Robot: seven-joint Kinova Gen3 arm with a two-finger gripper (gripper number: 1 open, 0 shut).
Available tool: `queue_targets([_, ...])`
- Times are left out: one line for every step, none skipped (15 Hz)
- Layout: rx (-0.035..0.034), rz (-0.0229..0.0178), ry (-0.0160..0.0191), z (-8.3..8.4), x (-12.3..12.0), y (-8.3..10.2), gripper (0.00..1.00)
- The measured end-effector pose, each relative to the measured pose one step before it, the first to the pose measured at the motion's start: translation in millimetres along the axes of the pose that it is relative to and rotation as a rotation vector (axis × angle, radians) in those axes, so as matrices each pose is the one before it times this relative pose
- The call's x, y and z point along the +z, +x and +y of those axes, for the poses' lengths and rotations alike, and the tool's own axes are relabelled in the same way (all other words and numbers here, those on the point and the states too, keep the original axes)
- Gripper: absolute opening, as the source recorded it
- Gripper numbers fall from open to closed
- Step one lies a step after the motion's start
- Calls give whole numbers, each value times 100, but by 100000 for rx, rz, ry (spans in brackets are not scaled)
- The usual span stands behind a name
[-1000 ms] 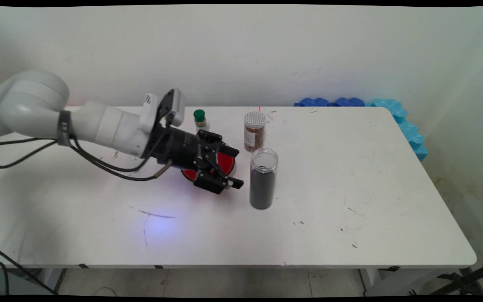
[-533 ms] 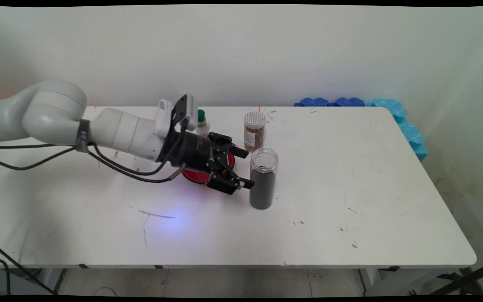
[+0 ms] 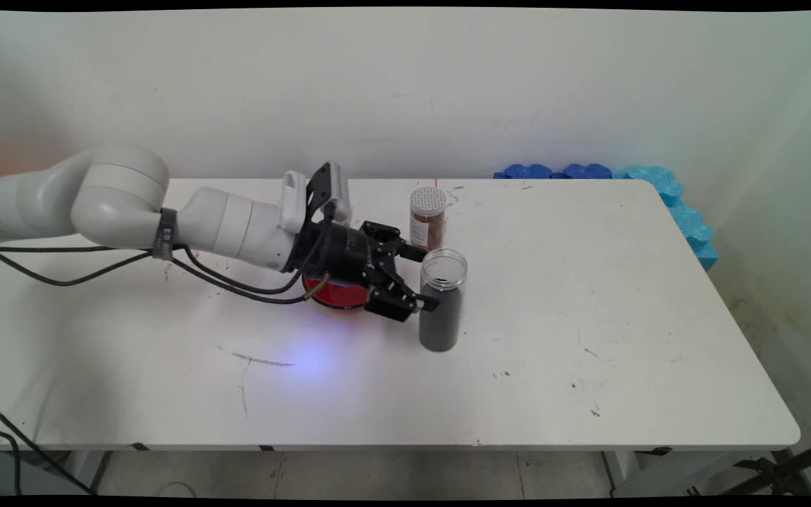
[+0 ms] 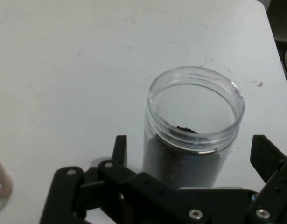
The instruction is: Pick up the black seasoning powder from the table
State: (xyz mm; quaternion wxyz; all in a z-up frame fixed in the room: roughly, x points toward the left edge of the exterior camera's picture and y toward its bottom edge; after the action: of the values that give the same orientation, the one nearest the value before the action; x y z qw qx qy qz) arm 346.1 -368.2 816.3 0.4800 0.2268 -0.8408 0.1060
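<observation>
Reaching in low from the left, your claw [image 3: 425, 279] slants down over the white table [image 3: 588, 317], spread wide with one finger on each side of the open clear jar [image 3: 441, 299]. In the hand view, that jar [image 4: 192, 128] stands upright between the two fingertips [image 4: 119, 148], with a gap showing on both sides; you cannot confirm contact from either view.

Jar contents: dark, fine grains filling it up to just under the neck; no lid on it; rim clear and empty above the fill line.

Just behind this jar, a bit farther from the camera, you have a smaller spice jar [image 3: 427, 220] with brown contents, a paper label and a perforated white top, upright, close to the open jar but apart from it.

Under the claw's wrist, a red round disc [image 3: 335, 293] lies flat on the table, mostly covered by the black linkage.

Black cables [image 3: 96, 264] hang from the arm toward the left edge. Blue foam pieces [image 3: 631, 176] line the table's far right corner against the wall.
</observation>
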Motion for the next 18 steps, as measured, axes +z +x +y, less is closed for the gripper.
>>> queue_targets([-172,230,136,-66,177,-18,100])
queue_targets([-144,176,23,-34,112,-4,100])
queue_targets([-107,205,-22,-27,112,6,100])
queue_targets([-238,356,1,-46,133,2,100])
queue_targets([-173,220,-42,-10,64,-17,100])
queue_targets([-195,334,-94,-11,101,-14,100])
queue_targets([-221,361,-146,-7,111,-10,100])
queue_targets([-178,339,-140,4,100,-12,100])
queue_targets([-160,298,-145,7,86,-5,100])
queue_targets([-95,329,-177,16,103,5,100])
queue_targets([-98,289,-168,27,95,-1,100])
queue_targets([-2,211,-126,26,86,-1,100])
queue_targets([37,171,-97,25,95,-3,100])
queue_targets([21,72,-23,14,64,-11,100])
queue_targets([22,90,-17,16,60,-6,100])
queue_targets([42,96,-22,21,107,-7,100])
queue_targets([76,52,15,24,94,-21,100])
queue_targets([142,4,59,39,119,-49,100])
